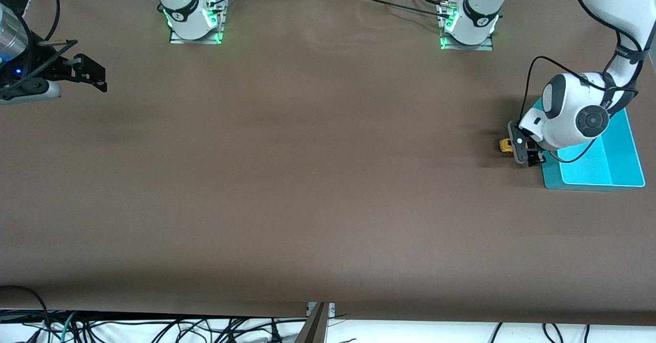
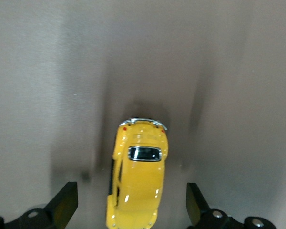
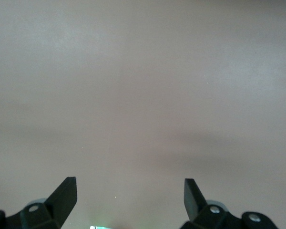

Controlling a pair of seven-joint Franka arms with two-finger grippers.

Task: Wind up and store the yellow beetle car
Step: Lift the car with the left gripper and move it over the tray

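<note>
1. Nearest the front camera among the table's contents, the teal tray (image 1: 622,153) is seen flat on the brown table (image 1: 307,189), at the left arm's end; it serves as the landmark for what follows.
2. At the right arm's end of the table, well apart from the tray, the right gripper (image 1: 95,76) is held in the air over bare tabletop, where this arm waits. Its two dark fingers (image 3: 64,195) are shown spread apart in the right wrist view, with nothing between them but the table surface.
3. Just beside the tray, toward the right arm's end, the yellow beetle car (image 1: 506,145) is seen on the tabletop, outside the tray. In the left wrist view the yellow beetle car (image 2: 137,174) is shown from above, with its rounded yellow roof, a dark window and a chrome bumper at one end.
4. Over the car, at the tray's edge, the left gripper (image 1: 525,153) is positioned low above the table. Its fingers (image 2: 66,202) are spread wide, one on each side of the car's body, and a clear gap is left between each finger and the car, so nothing is grasped.
5. Part of the tray is covered in the front view by the left arm's white wrist (image 1: 571,109), which is held above it.
</note>
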